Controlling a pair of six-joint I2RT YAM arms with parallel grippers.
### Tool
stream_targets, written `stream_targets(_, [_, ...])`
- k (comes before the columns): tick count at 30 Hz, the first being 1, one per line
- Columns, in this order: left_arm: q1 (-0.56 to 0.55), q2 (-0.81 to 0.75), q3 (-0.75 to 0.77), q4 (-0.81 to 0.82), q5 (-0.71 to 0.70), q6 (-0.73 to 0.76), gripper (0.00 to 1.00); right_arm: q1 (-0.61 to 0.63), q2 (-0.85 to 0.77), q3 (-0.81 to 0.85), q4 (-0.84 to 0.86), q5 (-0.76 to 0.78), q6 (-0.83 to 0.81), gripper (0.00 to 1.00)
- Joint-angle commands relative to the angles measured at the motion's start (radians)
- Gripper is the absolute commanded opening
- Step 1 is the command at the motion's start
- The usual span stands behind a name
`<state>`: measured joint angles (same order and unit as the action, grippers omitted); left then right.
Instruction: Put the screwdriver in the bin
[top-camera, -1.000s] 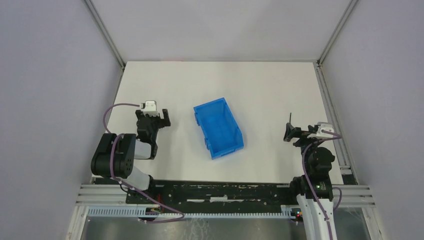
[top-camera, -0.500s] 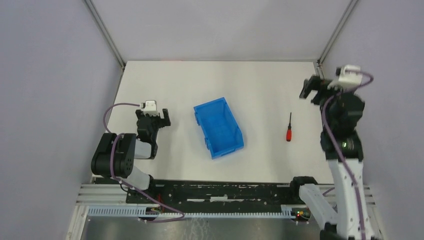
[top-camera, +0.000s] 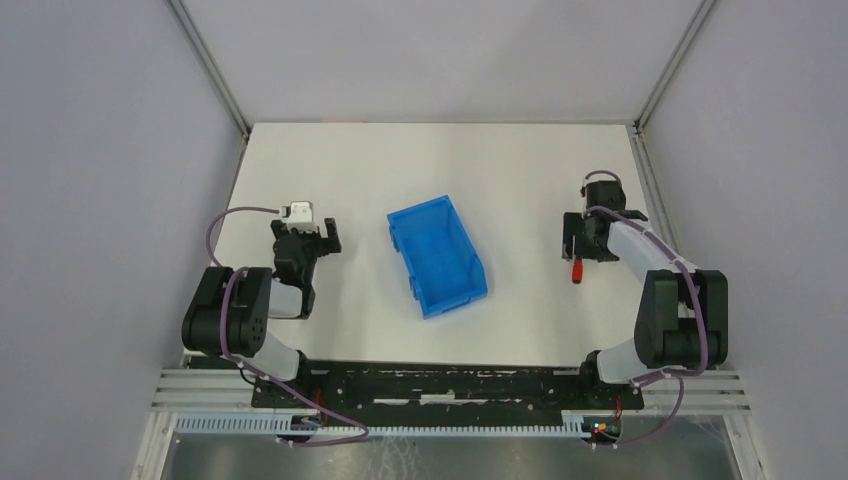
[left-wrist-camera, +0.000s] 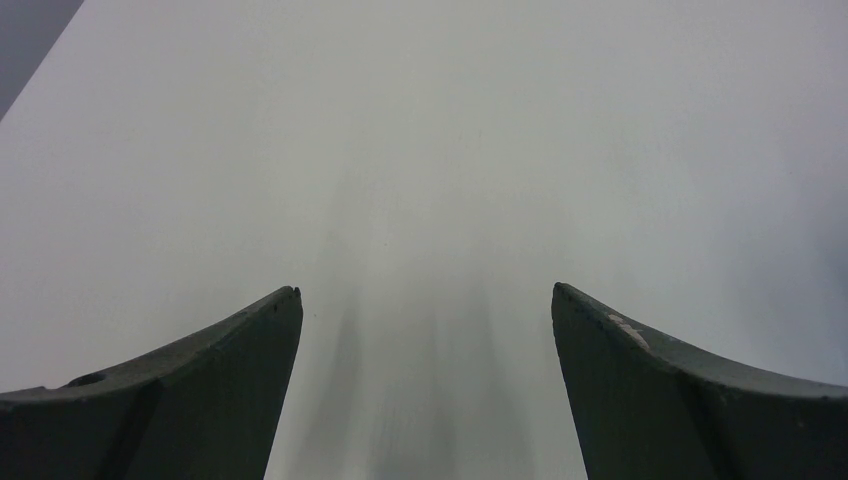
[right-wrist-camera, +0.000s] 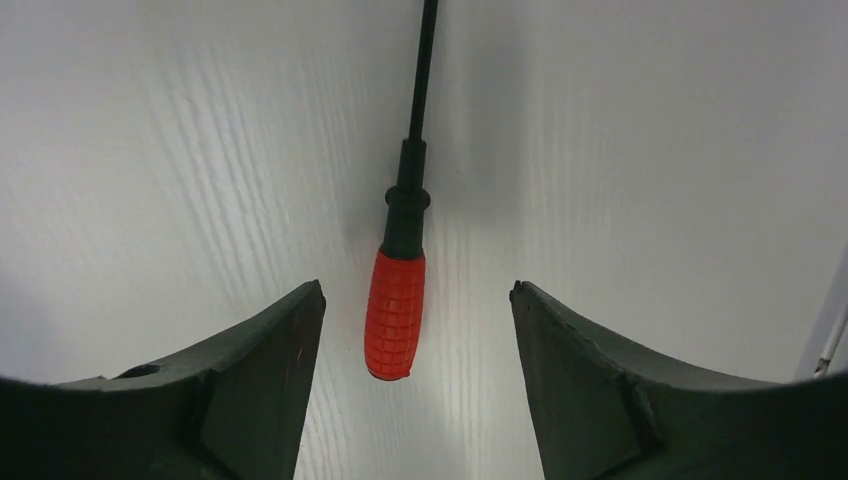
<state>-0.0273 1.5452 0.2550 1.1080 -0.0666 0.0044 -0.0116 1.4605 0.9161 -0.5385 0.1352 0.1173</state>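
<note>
The screwdriver (right-wrist-camera: 396, 312) lies flat on the white table, red ribbed handle toward me and thin black shaft pointing away. My right gripper (right-wrist-camera: 416, 290) is open and low over it, its fingers on either side of the handle without touching it. In the top view only the screwdriver's red handle (top-camera: 576, 272) shows, just below the right gripper (top-camera: 582, 247), which hides the shaft. The blue bin (top-camera: 437, 255) stands empty mid-table, well to the left of the screwdriver. My left gripper (top-camera: 322, 236) rests open left of the bin, with only bare table between its fingers (left-wrist-camera: 240, 350).
The white table (top-camera: 500, 170) is enclosed by grey walls, with metal frame posts (top-camera: 665, 70) at the back corners. A rail (top-camera: 440, 385) carrying both arm bases runs along the near edge. A purple cable (top-camera: 225, 225) loops beside the left arm.
Half a second ago the right arm was raised toward the back right corner; it has come down over the screwdriver. The left arm, the bin and the screwdriver have not moved.
</note>
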Motion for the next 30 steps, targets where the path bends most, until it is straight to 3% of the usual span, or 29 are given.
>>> stream_targets(1, [0.007, -0.017, 0.003, 0.032, 0.014, -0.029, 1.0, -0.016, 0.04, -0.056, 0.098, -0.003, 0.02, 0.73])
stream_targets(8, [0.007, -0.017, 0.003, 0.032, 0.014, -0.029, 1.0, -0.025, 0.122, -0.1, 0.15, 0.01, 0.01, 0.44])
stream_targets(14, [0.007, -0.017, 0.003, 0.032, 0.013, -0.029, 1.0, -0.027, 0.107, 0.043, -0.032, -0.005, -0.024, 0.02])
stream_targets(21, [0.007, -0.017, 0.003, 0.033, 0.014, -0.029, 1.0, -0.025, 0.033, 0.399, -0.456, -0.042, -0.047, 0.0])
stream_targets(30, [0.007, -0.017, 0.003, 0.032, 0.014, -0.029, 1.0, 0.049, -0.063, 0.523, -0.531, -0.046, 0.029, 0.0])
